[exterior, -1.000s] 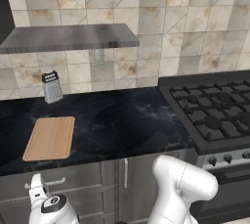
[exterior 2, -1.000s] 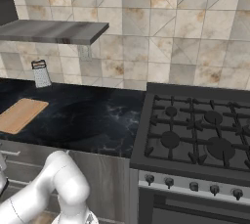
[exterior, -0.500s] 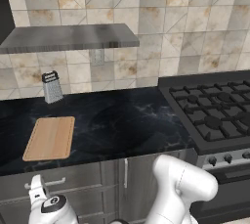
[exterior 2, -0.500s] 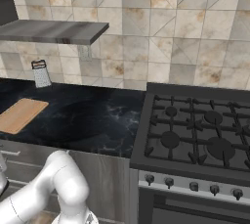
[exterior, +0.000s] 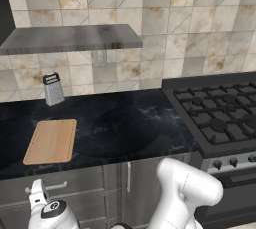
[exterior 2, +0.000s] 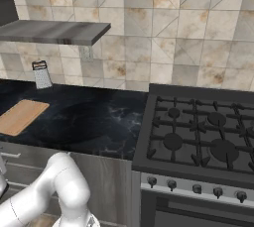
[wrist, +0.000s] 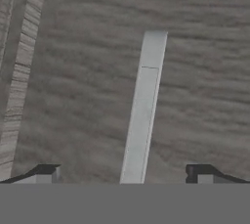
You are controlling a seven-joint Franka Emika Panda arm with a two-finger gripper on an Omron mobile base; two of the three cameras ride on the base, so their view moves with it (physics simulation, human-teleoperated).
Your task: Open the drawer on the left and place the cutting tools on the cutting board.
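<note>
The drawer (exterior: 60, 188) is shut, low at 7 o'clock in the left base view, under the black tabletop (exterior: 130, 128) edge and below the cutting board (exterior: 51, 140). In the hand view its silver handle (wrist: 143, 110) runs from 12 to 6 o'clock across the grey wood-grain front, rolled upright by the turned hand. The gripper (wrist: 124, 174) faces it square on, jaws spread wide and holding nothing, one tip at 7 o'clock and one at 5 o'clock, the bar between them; likely lined up so they can close across the bar for the pull. The board lies bare at 9 o'clock on the tabletop, ready for the tools; a grater (exterior: 53, 88) stands behind it by the wall. Knife and peeler presumably lie inside the closed drawer
</note>
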